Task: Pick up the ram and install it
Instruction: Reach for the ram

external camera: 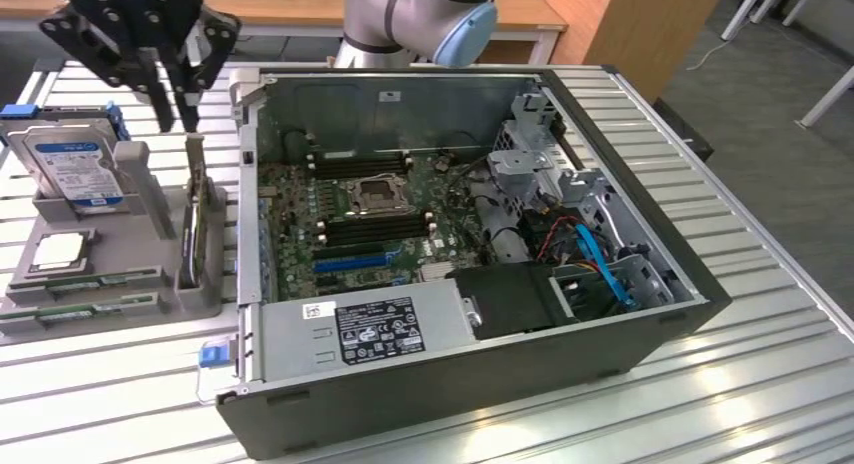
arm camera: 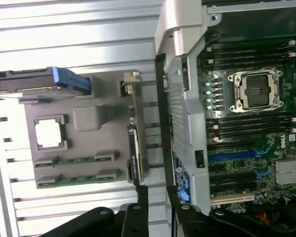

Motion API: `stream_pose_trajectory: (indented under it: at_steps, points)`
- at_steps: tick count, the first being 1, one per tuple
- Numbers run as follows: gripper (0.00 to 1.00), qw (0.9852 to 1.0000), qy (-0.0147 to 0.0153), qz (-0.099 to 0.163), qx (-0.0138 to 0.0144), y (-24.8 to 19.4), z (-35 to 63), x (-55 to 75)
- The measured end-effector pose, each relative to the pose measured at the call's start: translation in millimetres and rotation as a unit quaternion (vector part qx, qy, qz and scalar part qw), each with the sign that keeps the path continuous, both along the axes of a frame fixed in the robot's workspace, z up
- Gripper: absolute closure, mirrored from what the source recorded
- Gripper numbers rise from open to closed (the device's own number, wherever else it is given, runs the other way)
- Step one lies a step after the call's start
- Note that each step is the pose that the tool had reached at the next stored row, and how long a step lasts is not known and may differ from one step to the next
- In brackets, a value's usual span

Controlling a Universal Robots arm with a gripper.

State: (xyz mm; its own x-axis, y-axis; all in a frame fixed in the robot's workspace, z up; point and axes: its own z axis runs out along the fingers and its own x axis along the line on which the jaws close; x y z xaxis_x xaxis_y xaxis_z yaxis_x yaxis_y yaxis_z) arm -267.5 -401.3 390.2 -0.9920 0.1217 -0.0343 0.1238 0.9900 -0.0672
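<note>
At the exterior view's lower left, the ram lies flat in a gray holder. A second stick lies just in front of it, and a processor and a hard drive sit further back. In the upper left the gripper hangs with its fingers parted and nothing between them, near the holder's upright card. The open case takes the centre and right, its motherboard facing up.

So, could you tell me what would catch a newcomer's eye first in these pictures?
The open computer case sits in the middle of the exterior view, its green board exposed. On the exterior view's left, a grey holder carries a hard drive and ram sticks, with the open gripper hanging above it.
</note>
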Motion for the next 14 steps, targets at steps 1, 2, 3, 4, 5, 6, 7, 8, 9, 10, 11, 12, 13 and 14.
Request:
stream_pose_trajectory:
  at_steps: [1,2,3,4,5,6,7,8,9,10,11,12,13,14]
  points:
    - [0.70,1.0000,0.0000,0.000,0.0000,0.0,-0.2,-4.5]
    - [0.70,1.0000,0.0000,0.000,0.0000,0.0,-0.3,-9.0]
    - [0.70,1.0000,0.0000,0.000,0.0000,0.0,-0.4,-13.5]
    - [0.70,1.0000,0.0000,0.000,0.0000,0.0,-0.6,-17.9]
    - [0.70,1.0000,0.0000,0.000,0.0000,0.0,-0.8,-22.9]
    - [0.70,1.0000,0.0000,0.000,0.0000,0.0,-1.0,-27.3]
    - [0.70,1.0000,0.0000,0.000,0.0000,0.0,-1.1,-31.8]
    - [0.70,1.0000,0.0000,0.000,0.0000,0.0,-1.3,-36.2]
    - [0.70,1.0000,0.0000,0.000,0.0000,-0.1,-1.4,-40.8]
    - [0.70,1.0000,0.0000,0.000,0.0000,0.0,-1.6,-45.2]
    - [0.70,1.0000,0.0000,0.000,0.0000,0.0,-1.8,-50.1]
    - [0.70,1.0000,0.0000,0.000,0.0000,-0.3,-1.9,-54.5]
    - [0.70,1.0000,0.0000,0.000,0.0000,-0.8,-2.0,-58.0]
    - [0.70,1.0000,0.0000,0.001,0.0000,-1.3,-2.1,-61.3]
